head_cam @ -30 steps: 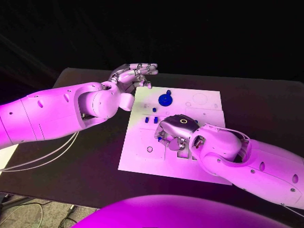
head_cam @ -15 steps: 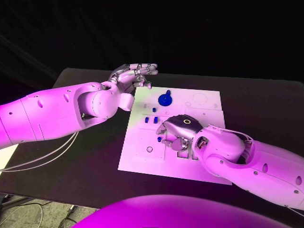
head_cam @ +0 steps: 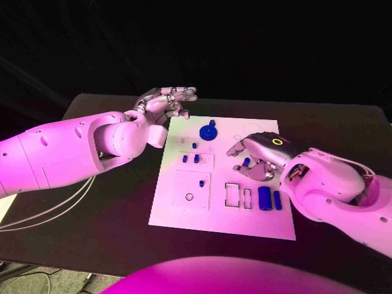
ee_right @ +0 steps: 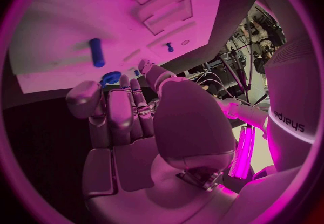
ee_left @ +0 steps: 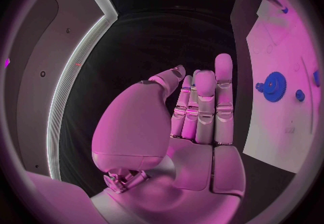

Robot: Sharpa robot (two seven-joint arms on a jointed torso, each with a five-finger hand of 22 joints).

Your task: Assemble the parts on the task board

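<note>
The white board (head_cam: 221, 202) sits in the middle of the black worktop (head_cam: 337, 131), with a blue gear (head_cam: 209, 131) near its far edge and small blue pegs (head_cam: 190, 158) scattered on it. The right robot hand (head_cam: 260, 158) hovers over the board holding nothing. The left robot hand (head_cam: 167, 100) floats just off the board's far left corner, fingers loosely apart and holding nothing.

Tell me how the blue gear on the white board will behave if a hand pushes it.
The blue gear looks like thin hard plastic, so probably stiff and light. It lies flat on the smooth white board, so a push would likely slide it rather than tip it. Its toothed round rim could roll if lifted on edge.
</note>
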